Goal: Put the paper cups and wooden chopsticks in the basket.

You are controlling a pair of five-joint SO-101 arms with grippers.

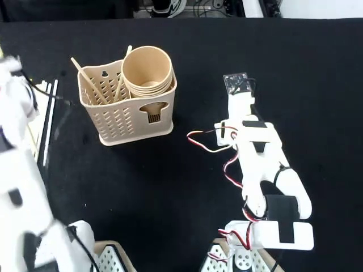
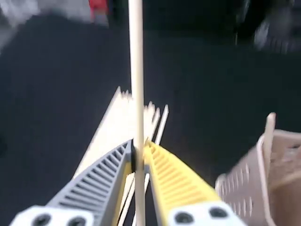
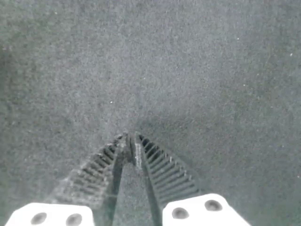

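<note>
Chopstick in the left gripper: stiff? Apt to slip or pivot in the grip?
Likely stiff: the chopstick runs straight past the left gripper with no visible sag. Thin, and pinched only near the fingertips, so it may pivot if it bumps the basket rim. Probably very light for its length.

left gripper (image 2: 137,153) is clamped on a single wooden chopstick (image 2: 136,70): grey finger (image 2: 101,176) on one side, yellow finger (image 2: 169,176) on the other, tips pressed against the stick. chopstick runs straight out past the gripper tips, long end well beyond them. below the gripper: loose pile of chopsticks (image 2: 115,125) on the black table (image 2: 56,84), roughly parallel, slightly fanned. basket (image 2: 244,188) near the gripper on the yellow-finger side, perforated wall visible, one stick (image 2: 269,136) poking above its rim. far beyond the gripper, a blurred red object (image 2: 99,9), can't tell what
</note>
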